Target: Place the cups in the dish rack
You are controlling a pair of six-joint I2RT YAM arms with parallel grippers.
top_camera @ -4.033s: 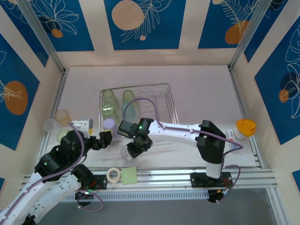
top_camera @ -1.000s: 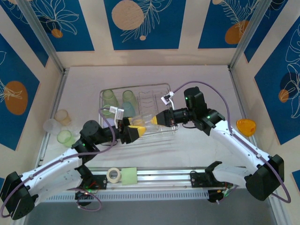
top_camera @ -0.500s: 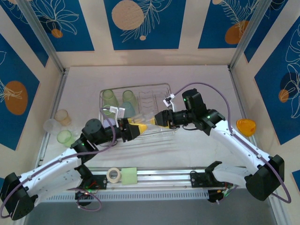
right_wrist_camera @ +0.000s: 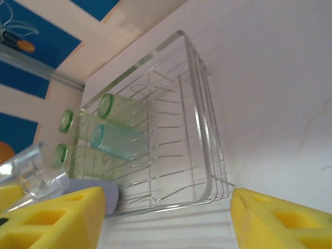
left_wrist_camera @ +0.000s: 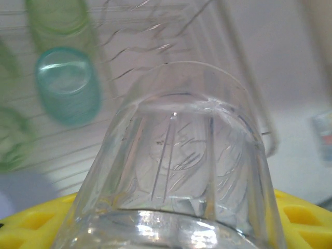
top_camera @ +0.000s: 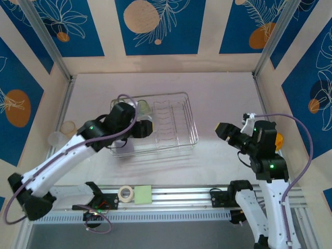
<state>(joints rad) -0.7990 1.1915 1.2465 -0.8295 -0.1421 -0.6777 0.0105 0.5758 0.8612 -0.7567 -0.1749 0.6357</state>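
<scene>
The silver wire dish rack (top_camera: 179,111) sits mid-table. My left gripper (top_camera: 140,128) hangs over its left half, shut on a clear cup (left_wrist_camera: 176,155) held between the yellow fingers (left_wrist_camera: 31,228). A teal cup (left_wrist_camera: 67,85), green cups (right_wrist_camera: 119,106) and a lavender cup (right_wrist_camera: 91,189) lie in the rack's left part. A peach cup (top_camera: 67,127) and a clear one (top_camera: 54,139) stand on the table left of the rack. My right gripper (top_camera: 228,132) is open and empty, well to the right of the rack (right_wrist_camera: 207,150).
An orange dome piece (top_camera: 278,140) sits at the right edge, partly behind the right arm. A white tape roll (top_camera: 124,193) and a green note pad (top_camera: 142,194) lie on the front rail. The rack's dividers (top_camera: 166,116) stand in its right half.
The two grippers met over the rack's front with the clear cup between them. The right gripper let go and pulled back right; the left arm carried the cup over the rack.
</scene>
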